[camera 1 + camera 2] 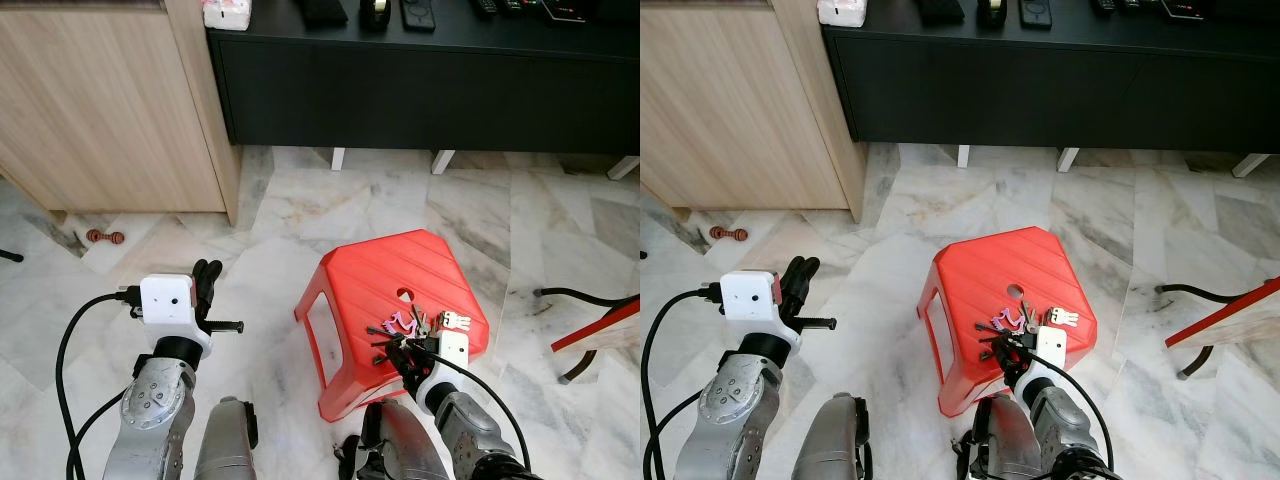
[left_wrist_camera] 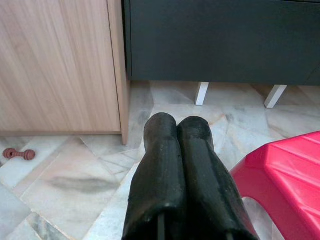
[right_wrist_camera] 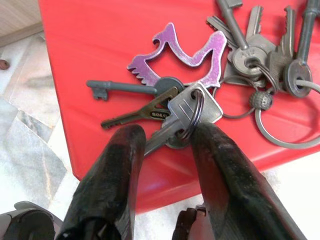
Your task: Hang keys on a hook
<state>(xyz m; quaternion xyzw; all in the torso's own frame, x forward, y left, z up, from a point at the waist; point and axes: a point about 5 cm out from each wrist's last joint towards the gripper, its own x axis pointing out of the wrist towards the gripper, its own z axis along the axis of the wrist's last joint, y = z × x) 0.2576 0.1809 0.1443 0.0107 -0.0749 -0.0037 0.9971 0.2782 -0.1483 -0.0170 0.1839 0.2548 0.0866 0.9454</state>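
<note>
L→R, head views. Far L: wood cabinet, small red toy on floor at its foot. L gripper held up over bare floor, fingers pressed together, holding nothing; idle, pointing twd cabinet/dark console.

Centre-R: red stool on marble. Keys lie near stool's front-R edge: two bunches touching, one w/ purple tag, other w/ big ring + white fob.

R gripper low at stool edge, fingers apart, straddling silver key of purple-tag bunch. Tips at or just short of it; contact unclear. Not gripped yet.

Step in hand (judged): pick-up. Notes for doing it well:
- ease fwd so pads bracket key head/ring, not blade only
- close firmly; flat key on slick plastic prob. slides
- lift slow; bunches may tangle, check before moving

No hook seen anywhere; needs locating after grasp.
</note>
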